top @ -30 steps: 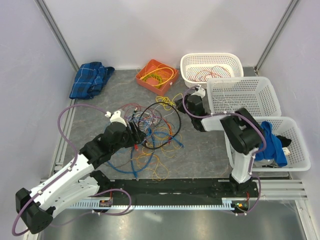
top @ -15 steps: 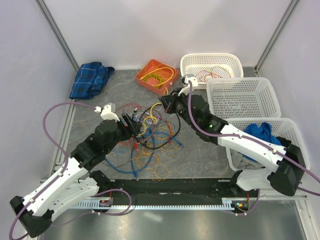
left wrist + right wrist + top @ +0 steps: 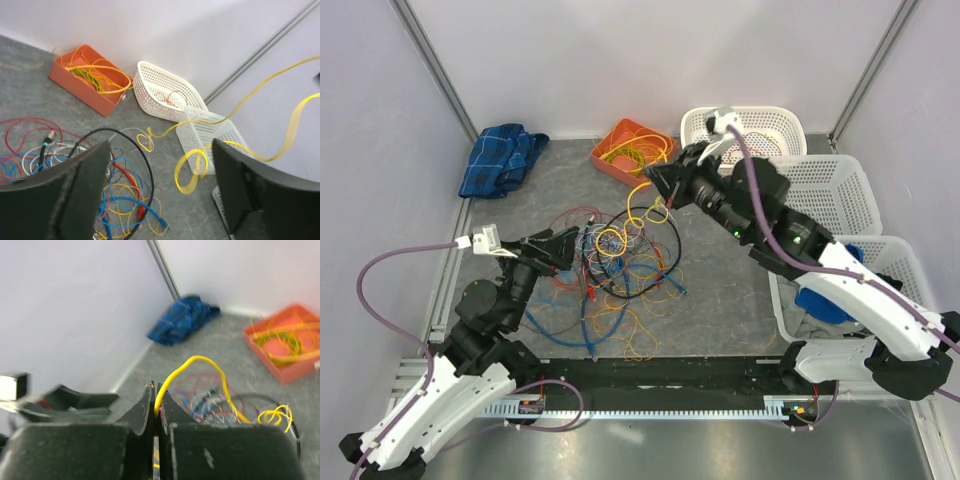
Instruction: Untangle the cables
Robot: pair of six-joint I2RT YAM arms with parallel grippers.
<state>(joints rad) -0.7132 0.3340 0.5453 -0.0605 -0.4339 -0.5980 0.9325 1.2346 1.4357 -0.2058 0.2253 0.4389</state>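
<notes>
Yellow cable [image 3: 195, 358] end inside right claw [image 3: 155, 392]

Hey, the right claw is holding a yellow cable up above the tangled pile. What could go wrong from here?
The thin yellow cable pinched in the shut right claw hangs in loops clear of the tangled pile of coloured wires. Pulling on could tighten knots or drag the whole pile. The left claw is open and pins nothing down, so nothing would hold it.
</notes>
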